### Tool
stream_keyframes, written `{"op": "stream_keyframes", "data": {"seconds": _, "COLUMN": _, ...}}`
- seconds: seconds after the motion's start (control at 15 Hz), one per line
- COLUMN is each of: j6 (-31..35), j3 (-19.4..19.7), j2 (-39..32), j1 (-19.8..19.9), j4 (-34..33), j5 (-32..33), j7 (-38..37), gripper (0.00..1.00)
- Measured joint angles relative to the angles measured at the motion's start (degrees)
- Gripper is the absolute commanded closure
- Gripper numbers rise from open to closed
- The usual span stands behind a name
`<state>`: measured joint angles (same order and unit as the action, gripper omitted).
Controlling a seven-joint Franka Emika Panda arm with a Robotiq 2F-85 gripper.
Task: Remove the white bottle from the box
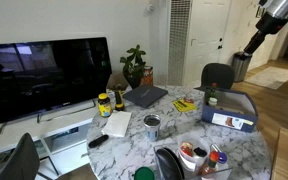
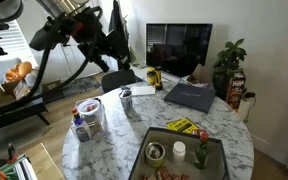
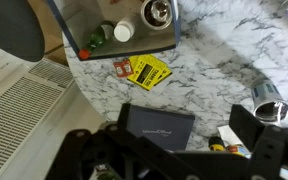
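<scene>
The box (image 2: 216,165) is a low blue-grey tray at the table's edge, and it also shows in an exterior view (image 1: 231,119) and at the top of the wrist view (image 3: 74,38). The white bottle (image 2: 202,153) stands upright inside it, small with a white cap; it also shows in an exterior view (image 1: 212,98) and in the wrist view (image 3: 96,40). My gripper (image 2: 117,42) hangs high above the table, well away from the box. In the wrist view the gripper (image 3: 166,128) has its dark fingers wide apart with nothing between them.
In the box are also a round tin (image 3: 158,12) and a green bottle with a red cap. On the table lie a yellow packet (image 3: 149,70), a dark folder (image 3: 159,128), a silvery can (image 2: 126,102), a yellow-labelled jar (image 2: 154,78) and a tray of red and white items (image 2: 87,118). A chair (image 3: 6,25) stands beside the table.
</scene>
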<state>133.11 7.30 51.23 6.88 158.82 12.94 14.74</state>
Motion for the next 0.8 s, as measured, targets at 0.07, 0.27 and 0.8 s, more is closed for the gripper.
{"op": "stream_keyframes", "data": {"seconds": 0.07, "j6": -0.9, "j3": 0.0, "j2": -0.1, "j1": 0.0, "j4": 1.9, "j5": 0.0, "j7": 0.0, "gripper": 0.00}}
{"op": "stream_keyframes", "data": {"seconds": 0.27, "j6": -0.7, "j3": 0.0, "j2": -0.7, "j1": 0.0, "j4": 1.4, "j5": 0.0, "j7": -0.1, "gripper": 0.00}}
{"op": "stream_keyframes", "data": {"seconds": 0.8, "j6": -0.7, "j3": -0.2, "j2": -0.8, "j1": -0.1, "j4": 0.1, "j5": -0.3, "j7": -0.7, "gripper": 0.00}}
